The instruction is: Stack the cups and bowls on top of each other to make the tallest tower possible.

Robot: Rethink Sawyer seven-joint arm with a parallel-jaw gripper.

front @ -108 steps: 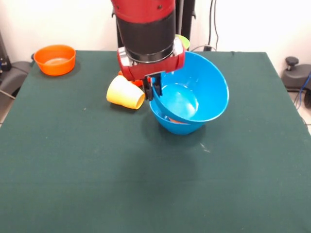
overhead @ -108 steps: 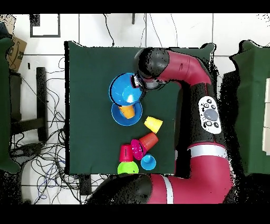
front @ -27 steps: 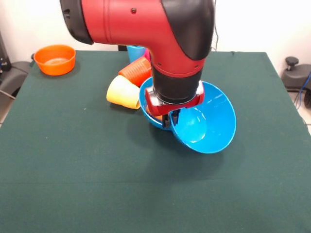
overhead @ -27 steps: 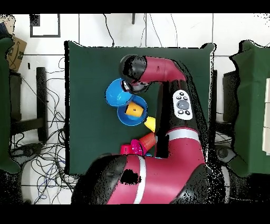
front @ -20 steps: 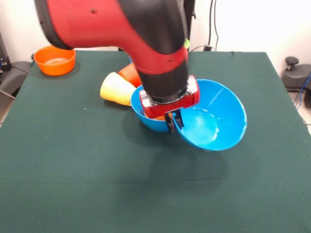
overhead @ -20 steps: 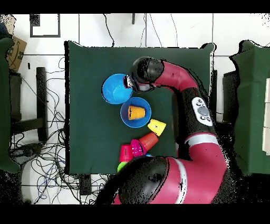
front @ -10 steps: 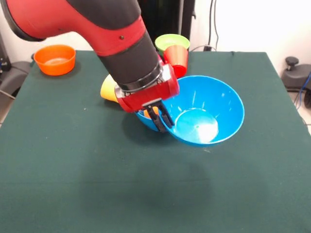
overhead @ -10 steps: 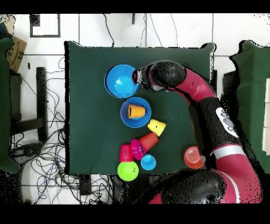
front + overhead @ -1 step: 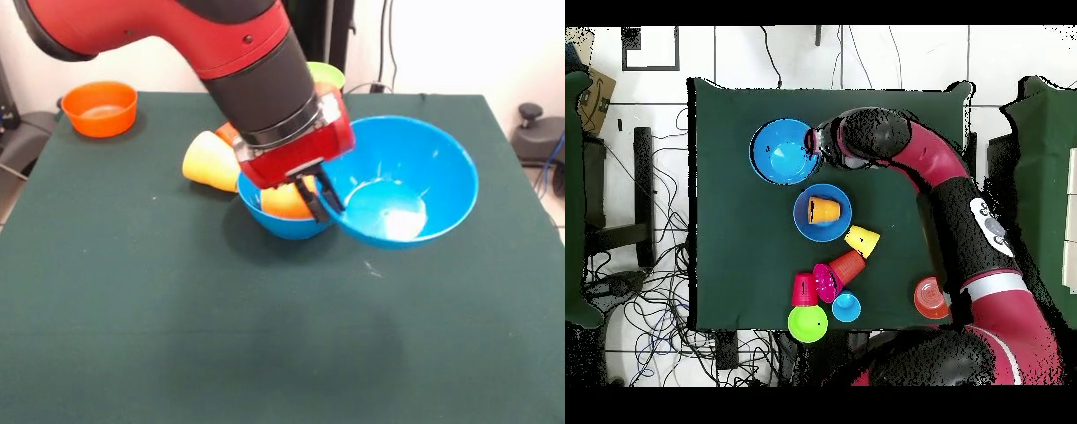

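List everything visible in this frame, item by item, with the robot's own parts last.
Blue bowls: 2; one held tilted at its rim by the gripper, one on the table beside it.
Orange cup: 1, lying inside the resting blue bowl.
Yellow cup: 1, on its side beside that bowl.
Orange bowl: 1, at a table corner.
Lime-green bowl: 1, at the table edge.
Cluster beside it: pink cup, red-orange cup, light blue cup.
Table: 1, dark green.
Gripper: 1, shut on the bowl rim.

Bright, even indoor light from above

A white glare spot sits inside the raised blue bowl (image 9: 402, 190), and the arm (image 9: 256, 75) casts a soft, faint shadow on the green tabletop (image 9: 132, 309); the front view is sharp, with gloss along the arm's red shell.
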